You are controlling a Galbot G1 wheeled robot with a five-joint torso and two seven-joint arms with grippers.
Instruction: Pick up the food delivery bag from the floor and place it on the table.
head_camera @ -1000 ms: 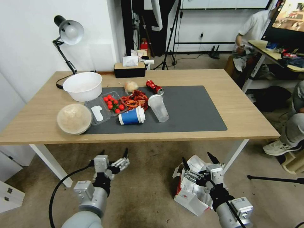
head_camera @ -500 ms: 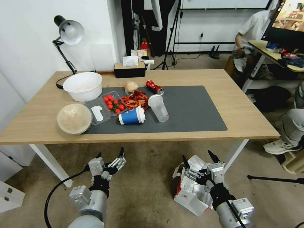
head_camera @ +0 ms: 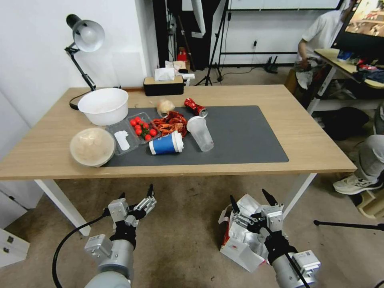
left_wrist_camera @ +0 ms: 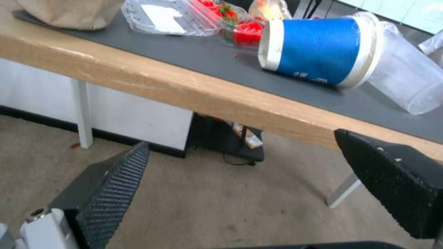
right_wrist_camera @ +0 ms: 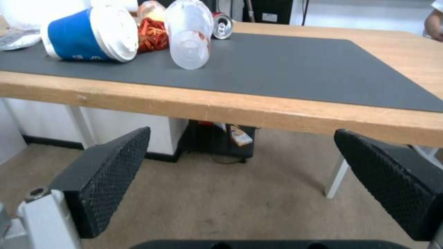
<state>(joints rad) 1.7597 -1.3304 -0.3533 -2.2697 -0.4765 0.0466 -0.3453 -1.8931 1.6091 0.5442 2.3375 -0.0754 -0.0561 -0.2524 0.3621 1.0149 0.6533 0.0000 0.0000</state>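
The food delivery bag (head_camera: 239, 251) lies crumpled on the floor (head_camera: 180, 228) at the lower right, white with a red side and foil lining showing. My right gripper (head_camera: 250, 199) hovers open just above it, its fingers spread and holding nothing. My left gripper (head_camera: 137, 193) is open too, raised over bare floor to the bag's left. The light-wood table (head_camera: 316, 148) with its dark grey mat (head_camera: 244, 132) stands just beyond both grippers. In the wrist views, the left gripper (left_wrist_camera: 244, 180) and the right gripper (right_wrist_camera: 240, 173) face the table's front edge from below.
The mat's left half holds a blue cup (head_camera: 165, 144), a clear cup (head_camera: 201, 136), a red can (head_camera: 195, 107), tomatoes and crayfish, with two bowls by its left edge. The mat's right half is bare. A white table leg (head_camera: 298, 192) stands near the bag. A seated person's leg and shoe (head_camera: 354, 184) are at right.
My left gripper has drifted a little to the left. The right gripper holds still over the bag. The head camera has tilted slightly.
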